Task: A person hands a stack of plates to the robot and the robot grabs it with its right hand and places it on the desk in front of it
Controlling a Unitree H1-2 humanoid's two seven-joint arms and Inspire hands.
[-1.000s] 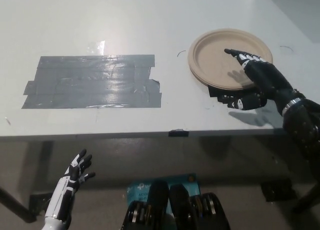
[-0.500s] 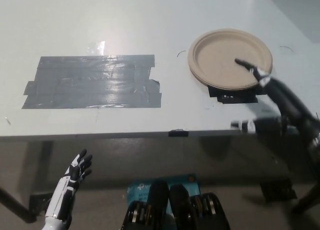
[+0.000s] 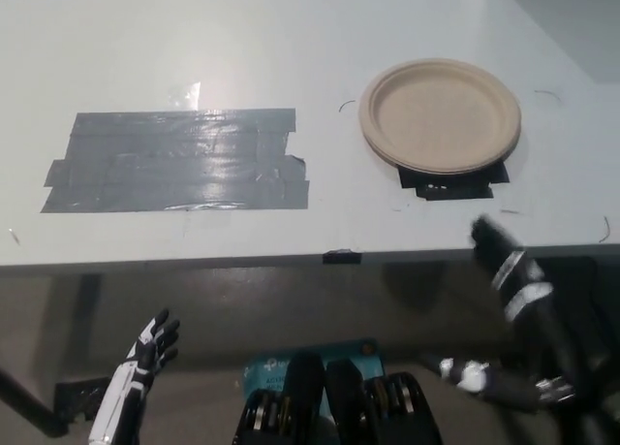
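Note:
A stack of tan paper plates point(image 3: 440, 116) lies flat on the white desk point(image 3: 291, 57) at the right, resting partly over a black tape mark point(image 3: 452, 183). Nothing touches the plates. My black right hand point(image 3: 515, 309) is raised near the desk's front edge at the lower right, fingers spread apart and empty. My white left hand point(image 3: 145, 358) rests low at the bottom left, below the desk, fingers apart and holding nothing.
A large patch of grey tape strips point(image 3: 174, 160) covers the desk's left middle. A small black tab point(image 3: 341, 258) sits on the front edge. A blue object point(image 3: 291, 360) lies on the floor under the desk.
My right hand has let go of the plates and drawn back and up, toward the desk's front edge. The plates stay where they were. The camera shifted slightly.

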